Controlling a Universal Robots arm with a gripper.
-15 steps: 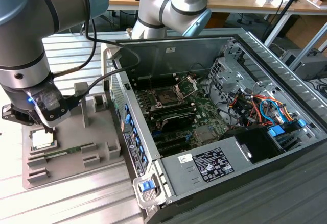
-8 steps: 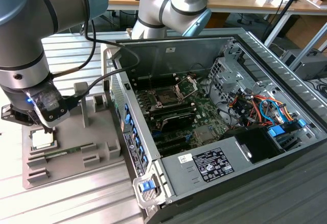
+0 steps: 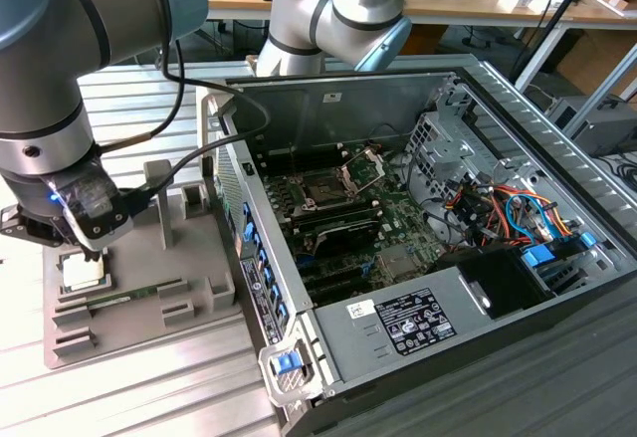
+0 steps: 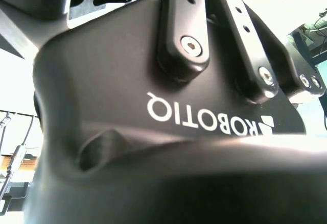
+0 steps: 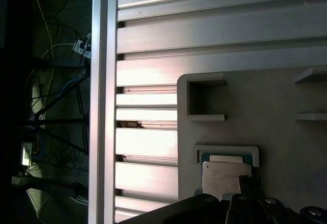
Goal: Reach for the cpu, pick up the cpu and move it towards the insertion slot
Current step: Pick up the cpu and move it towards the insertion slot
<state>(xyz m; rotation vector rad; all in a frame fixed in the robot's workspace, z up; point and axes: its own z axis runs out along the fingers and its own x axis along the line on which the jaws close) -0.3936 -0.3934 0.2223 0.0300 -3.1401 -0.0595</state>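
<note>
The cpu (image 3: 83, 271) is a pale square chip lying in a pocket of the grey fixture (image 3: 149, 258) at the exterior view's left. My gripper (image 3: 86, 250) hangs right above it, very close, and contact cannot be made out. In the first wrist view the cpu (image 5: 225, 175) sits in its framed pocket on the grey fixture (image 5: 271, 106), with dark gripper parts overlapping its near edge. The gripper's black body (image 4: 153, 132) looms close in the second wrist view. The insertion slot (image 3: 323, 192), a dark socket with a raised silver frame, lies on the motherboard inside the open computer case (image 3: 498, 89).
A green memory stick (image 3: 124, 298) lies in the fixture beside the cpu. Upright grey posts (image 3: 164, 198) rise from the fixture between it and the case wall (image 3: 239, 228). Cables and drive bays (image 3: 508, 208) crowd the case's right side. The ribbed aluminium table (image 5: 153, 142) ends at a rail.
</note>
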